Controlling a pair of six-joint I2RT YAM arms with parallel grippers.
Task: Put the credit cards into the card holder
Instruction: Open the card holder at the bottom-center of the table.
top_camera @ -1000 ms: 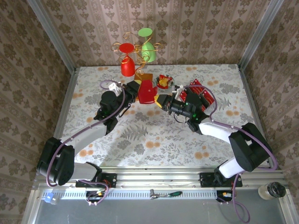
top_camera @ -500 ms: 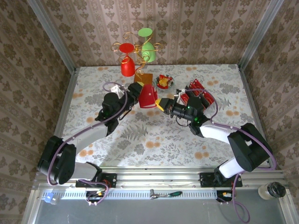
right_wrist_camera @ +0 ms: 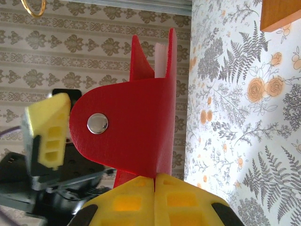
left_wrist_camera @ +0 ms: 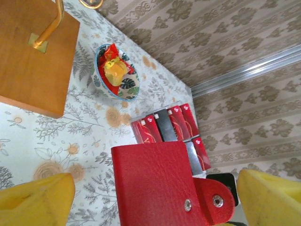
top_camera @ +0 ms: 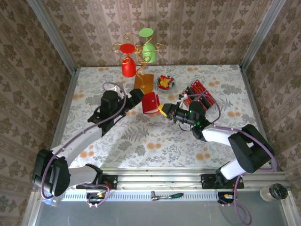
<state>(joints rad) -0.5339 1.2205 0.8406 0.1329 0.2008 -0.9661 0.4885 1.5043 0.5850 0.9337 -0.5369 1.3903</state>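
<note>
While right fingers (right_wrist_camera: 136, 202) clamp the card holder (right_wrist_camera: 129, 129) by its edge, left fingers (left_wrist_camera: 35, 200) spread wide, flanking it

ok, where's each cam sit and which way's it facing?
Top external: above, behind the bases, looking down at the table; both arms show.
Left wrist: looks down between its open fingers at the card holder and credit cards.
Right wrist: looks along its shut fingers, pinching the card holder.
Shared: the card holder, in all three.

The wallet (left_wrist_camera: 153, 186) is red. The cards (left_wrist_camera: 169, 126) are red with black bands. The table (top_camera: 155, 141) is pale with grey leaves and orange flowers. The bowl (left_wrist_camera: 128, 85) has dark green leaves. The wood block (left_wrist_camera: 28, 66) is orange.
</note>
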